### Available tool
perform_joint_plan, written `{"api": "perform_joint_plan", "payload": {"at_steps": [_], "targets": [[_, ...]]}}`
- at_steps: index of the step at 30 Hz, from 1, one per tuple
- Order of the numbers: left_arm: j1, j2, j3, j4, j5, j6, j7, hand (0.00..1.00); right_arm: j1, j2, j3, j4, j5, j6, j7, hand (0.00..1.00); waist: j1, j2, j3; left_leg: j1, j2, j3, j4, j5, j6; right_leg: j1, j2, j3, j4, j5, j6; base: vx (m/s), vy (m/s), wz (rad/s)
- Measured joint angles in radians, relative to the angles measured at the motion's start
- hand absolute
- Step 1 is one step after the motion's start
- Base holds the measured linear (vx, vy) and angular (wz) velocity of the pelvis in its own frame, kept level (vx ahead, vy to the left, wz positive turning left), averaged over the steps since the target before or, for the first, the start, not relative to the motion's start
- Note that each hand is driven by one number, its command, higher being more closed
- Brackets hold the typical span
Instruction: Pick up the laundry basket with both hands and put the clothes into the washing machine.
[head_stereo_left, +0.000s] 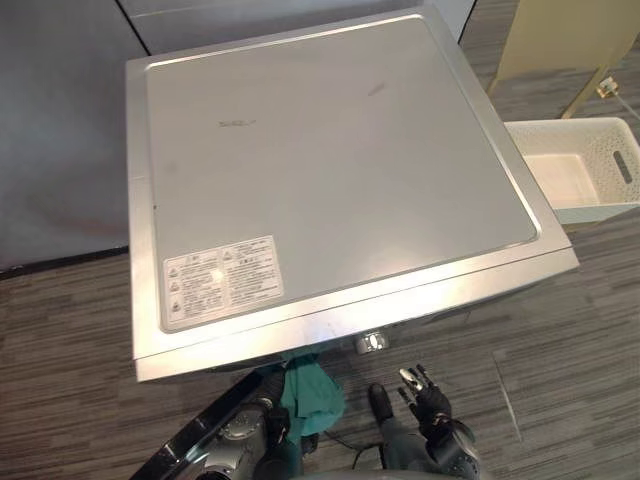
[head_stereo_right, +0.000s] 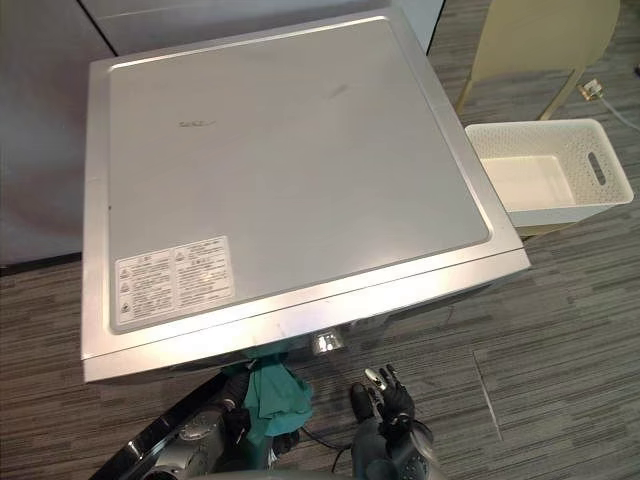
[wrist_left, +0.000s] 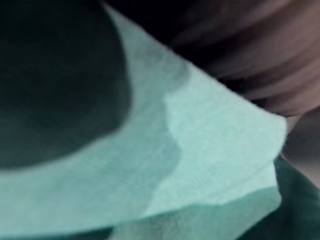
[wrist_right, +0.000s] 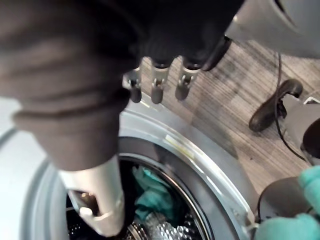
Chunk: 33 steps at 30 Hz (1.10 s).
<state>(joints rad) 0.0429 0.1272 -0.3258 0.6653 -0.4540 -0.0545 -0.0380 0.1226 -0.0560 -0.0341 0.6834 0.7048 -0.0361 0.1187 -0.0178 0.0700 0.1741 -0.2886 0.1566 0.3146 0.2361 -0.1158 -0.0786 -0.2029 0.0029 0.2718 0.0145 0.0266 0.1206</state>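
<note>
Two teal pieces in play. One teal cloth (head_stereo_left: 312, 388) hangs at the left hand (head_stereo_left: 272, 425), just under the front edge of the washing machine (head_stereo_left: 330, 150). A second teal piece (wrist_right: 150, 192) lies inside the drum (wrist_right: 165, 227). Door (head_stereo_left: 185, 450) stands open on the left side.

Left hand: the cloth drapes over it, so I can't tell how it grips.

Right hand (head_stereo_left: 428, 400) hovers over the floor (head_stereo_left: 560, 350) near the machine front. Its fingers (wrist_right: 156, 82) are straight and well apart from the thumb (wrist_right: 97, 200), holding nothing.

Laundry basket (head_stereo_left: 600, 135) sits just beside the machine's right side. It looks empty, with neither hand on it.

Handling, my read:
- **Cloth:** light, soft and limp, with no stiffness, so it folds and trails under its own weight.
- **Snag risk:** loose edges can catch on the drum rim or hang out over the door seal. Not slippery, not fragile.
- **Where to hold:** best is a bunched pinch near the middle of the wad so less tail dangles. Push it deep past the rim before letting go.
- **Basket:** looks like rigid perforated plastic, light when empty. A slot handle shows at one end, probably matched opposite — one hand per end.
</note>
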Motion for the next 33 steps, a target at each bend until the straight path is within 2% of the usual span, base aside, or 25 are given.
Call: {"api": "perform_joint_plan", "payload": {"at_steps": [2, 5, 7, 11, 14, 16, 18, 22, 26, 28, 29, 30, 31, 32, 33], "targets": [[0.001, -0.008, -0.019, 0.015, -0.008, 0.000, 0.003, 1.00, 0.000, -0.031, -0.001, 0.000, 0.001, -0.002, -0.008, 0.00, -0.002, 0.012, -0.006, 0.033, 0.000, 0.017, -0.043, 0.021, -0.024, 0.000, 0.006, 0.001, 0.015, -0.001, -0.002, 0.05, -0.123, -0.11], [0.023, -0.007, -0.041, 0.016, -0.008, 0.001, 0.000, 1.00, 0.008, -0.049, -0.002, 0.000, 0.001, -0.007, -0.008, 0.00, -0.024, 0.013, -0.008, 0.106, -0.003, 0.019, -0.065, 0.026, -0.022, 0.050, 0.012, -0.025, 0.053, -0.023, -0.031, 0.03, -0.064, 0.04], [0.024, -0.006, -0.055, 0.016, -0.008, 0.001, -0.004, 1.00, 0.017, -0.050, -0.002, 0.000, 0.001, -0.008, -0.007, 0.00, -0.020, 0.012, -0.009, 0.128, -0.005, 0.019, -0.065, 0.026, -0.022, 0.070, 0.012, -0.025, 0.058, -0.025, -0.031, -0.02, 0.003, 0.14], [0.024, -0.006, -0.057, 0.016, -0.007, 0.001, -0.006, 1.00, 0.038, -0.023, 0.004, 0.006, 0.000, -0.006, -0.007, 0.00, -0.019, 0.007, -0.040, 0.139, -0.034, 0.001, -0.090, 0.042, 0.002, 0.084, -0.012, -0.056, 0.058, -0.058, -0.048, -0.05, 0.000, 0.18], [0.023, -0.006, -0.054, 0.016, -0.007, 0.001, -0.005, 1.00, 0.041, -0.020, 0.004, 0.014, 0.000, -0.005, -0.007, 0.00, -0.019, 0.007, -0.041, 0.163, -0.039, -0.007, -0.104, 0.051, 0.016, 0.108, -0.015, -0.075, 0.054, -0.067, -0.056, -0.09, -0.028, 0.13], [0.017, -0.008, -0.050, 0.020, -0.006, 0.000, -0.005, 1.00, 0.044, -0.021, 0.004, 0.020, 0.000, -0.005, -0.008, 0.00, -0.019, -0.002, -0.053, 0.182, -0.052, -0.016, -0.140, 0.076, 0.026, 0.118, -0.023, -0.088, 0.053, -0.087, -0.072, -0.12, -0.050, 0.18], [0.016, -0.014, -0.048, 0.037, -0.005, 0.000, -0.004, 1.00, 0.052, -0.022, 0.001, 0.021, 0.000, -0.005, -0.008, 0.00, -0.023, 0.005, -0.062, 0.199, -0.056, -0.035, -0.174, 0.099, 0.026, 0.129, -0.022, -0.112, 0.055, -0.087, -0.072, -0.12, -0.056, 0.30], [0.021, -0.024, -0.001, 0.044, -0.005, -0.001, -0.002, 1.00, 0.070, -0.021, -0.001, 0.040, 0.000, -0.007, -0.010, 0.00, -0.020, -0.007, -0.069, 0.210, -0.044, -0.078, -0.162, 0.110, 0.016, 0.161, -0.009, -0.155, 0.064, -0.093, -0.072, -0.11, -0.050, 0.31], [0.014, -0.026, 0.015, 0.051, -0.005, -0.001, -0.003, 1.00, 0.057, -0.012, -0.001, 0.048, -0.003, -0.012, -0.010, 0.00, -0.020, -0.015, -0.066, 0.134, -0.017, -0.138, -0.021, 0.073, 0.015, 0.166, 0.009, -0.222, 0.098, -0.106, -0.089, -0.10, -0.046, 0.49], [0.015, -0.026, 0.014, 0.051, -0.004, 0.000, -0.004, 1.00, 0.052, -0.014, -0.001, 0.050, -0.008, -0.013, -0.014, 0.00, -0.016, -0.015, -0.066, 0.116, -0.019, -0.159, 0.008, 0.069, 0.014, 0.167, 0.012, -0.261, 0.132, -0.112, -0.108, -0.11, -0.004, 0.48], [0.014, -0.025, 0.015, 0.048, -0.003, 0.001, -0.004, 1.00, 0.043, -0.009, -0.002, 0.048, -0.008, -0.015, -0.016, 0.00, -0.017, -0.023, -0.068, 0.118, -0.034, -0.165, 0.017, 0.066, 0.015, 0.157, -0.005, -0.277, 0.137, -0.117, -0.118, -0.14, 0.040, 0.41], [0.009, -0.028, 0.015, 0.046, -0.003, 0.002, -0.005, 1.00, 0.038, -0.011, -0.006, 0.049, -0.008, -0.017, -0.016, 0.00, -0.017, -0.027, -0.062, 0.104, -0.040, -0.161, 0.097, 0.050, 0.022, 0.157, -0.015, -0.285, 0.144, -0.117, -0.118, -0.11, 0.065, 0.29], [0.009, -0.033, 0.015, 0.038, -0.003, 0.004, -0.005, 1.00, 0.026, -0.015, -0.008, 0.049, -0.008, -0.020, -0.017, 0.00, -0.011, -0.031, -0.059, 0.097, -0.054, -0.165, 0.187, 0.007, 0.023, 0.160, -0.027, -0.285, 0.144, -0.117, -0.118, -0.10, 0.116, 0.25], [0.009, -0.042, 0.015, 0.021, -0.002, 0.003, -0.007, 1.00, 0.020, -0.023, -0.004, 0.035, -0.008, -0.023, -0.019, 0.00, -0.009, -0.015, -0.067, 0.131, -0.073, -0.167, 0.203, -0.048, 0.030, 0.164, -0.041, -0.282, 0.137, -0.119, -0.106, -0.06, 0.163, 0.20], [0.009, -0.047, 0.017, 0.005, -0.002, 0.003, -0.006, 1.00, 0.014, -0.031, 0.000, 0.030, -0.008, -0.025, -0.018, 0.00, -0.009, 0.010, -0.073, 0.159, -0.071, -0.164, 0.131, -0.085, 0.044, 0.159, -0.033, -0.282, 0.136, -0.117, -0.091, -0.06, 0.194, 0.12]]}}
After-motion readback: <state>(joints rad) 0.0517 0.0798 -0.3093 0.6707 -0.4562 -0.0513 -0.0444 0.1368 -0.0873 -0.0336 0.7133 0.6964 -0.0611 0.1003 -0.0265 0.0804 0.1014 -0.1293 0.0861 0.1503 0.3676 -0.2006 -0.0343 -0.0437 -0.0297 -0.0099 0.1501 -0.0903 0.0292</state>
